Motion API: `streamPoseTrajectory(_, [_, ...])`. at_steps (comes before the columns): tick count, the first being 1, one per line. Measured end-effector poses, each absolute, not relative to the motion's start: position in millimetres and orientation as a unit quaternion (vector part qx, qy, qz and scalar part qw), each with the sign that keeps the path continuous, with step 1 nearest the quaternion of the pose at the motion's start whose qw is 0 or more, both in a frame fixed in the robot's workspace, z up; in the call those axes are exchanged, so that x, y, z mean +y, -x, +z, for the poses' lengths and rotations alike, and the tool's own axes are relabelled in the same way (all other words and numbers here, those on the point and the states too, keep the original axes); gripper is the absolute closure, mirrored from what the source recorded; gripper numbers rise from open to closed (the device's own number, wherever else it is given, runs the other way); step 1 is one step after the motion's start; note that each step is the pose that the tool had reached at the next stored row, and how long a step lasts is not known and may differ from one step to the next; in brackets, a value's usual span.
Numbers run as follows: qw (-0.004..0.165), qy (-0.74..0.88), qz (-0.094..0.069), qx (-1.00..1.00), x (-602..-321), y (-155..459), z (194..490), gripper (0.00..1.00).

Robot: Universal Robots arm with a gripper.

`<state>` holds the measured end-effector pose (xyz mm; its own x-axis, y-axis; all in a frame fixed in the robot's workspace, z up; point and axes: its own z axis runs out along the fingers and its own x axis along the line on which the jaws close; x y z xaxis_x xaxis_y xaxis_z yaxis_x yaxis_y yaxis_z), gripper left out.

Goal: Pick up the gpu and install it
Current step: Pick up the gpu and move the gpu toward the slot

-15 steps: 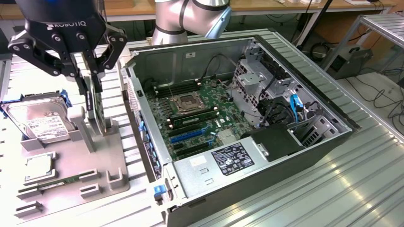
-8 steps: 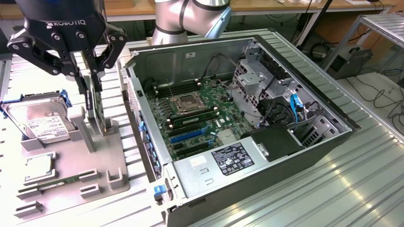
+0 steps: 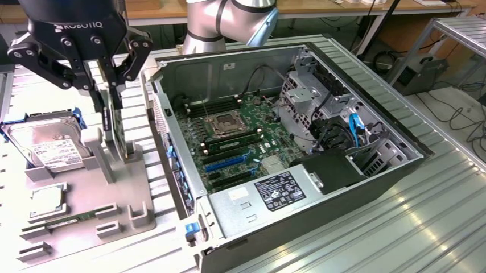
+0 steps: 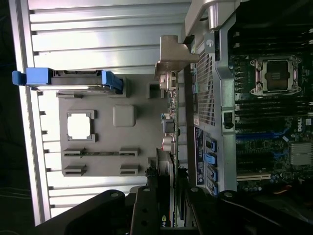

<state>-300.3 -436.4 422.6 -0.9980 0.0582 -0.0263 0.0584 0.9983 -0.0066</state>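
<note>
The gpu (image 3: pixel 114 132) is a thin dark card standing on edge over the grey holder tray (image 3: pixel 122 196), at the exterior view's left. My gripper (image 3: pixel 111 95) comes down from above, shut on the card's upper edge with a finger on each face. The card's lower end sits level with the tray's upright posts; whether it still rests in them I cannot tell. In the wrist view the gpu (image 4: pixel 172 125) runs edge-on out from my gripper (image 4: pixel 171 183), and its silver end bracket (image 4: pixel 174 55) is at the far end. The open computer case (image 3: pixel 227 68) lies beside the tray.
Inside the case the motherboard (image 3: pixel 243 142) shows blue expansion slots (image 3: pixel 224 163), a CPU socket (image 3: pixel 226 124) and cables. On the tray are a silver hard drive (image 3: pixel 45 147) in blue rails, a processor (image 3: pixel 47 200) and a green memory stick (image 3: pixel 72 219). The ribbed metal table (image 3: pixel 395 227) extends to the exterior view's right.
</note>
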Motion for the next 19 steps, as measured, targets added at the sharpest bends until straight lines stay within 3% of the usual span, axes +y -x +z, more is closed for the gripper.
streamPoseTrajectory(19, [0.013, -0.029, -0.004, 0.999, -436, 286, 445, 0.74])
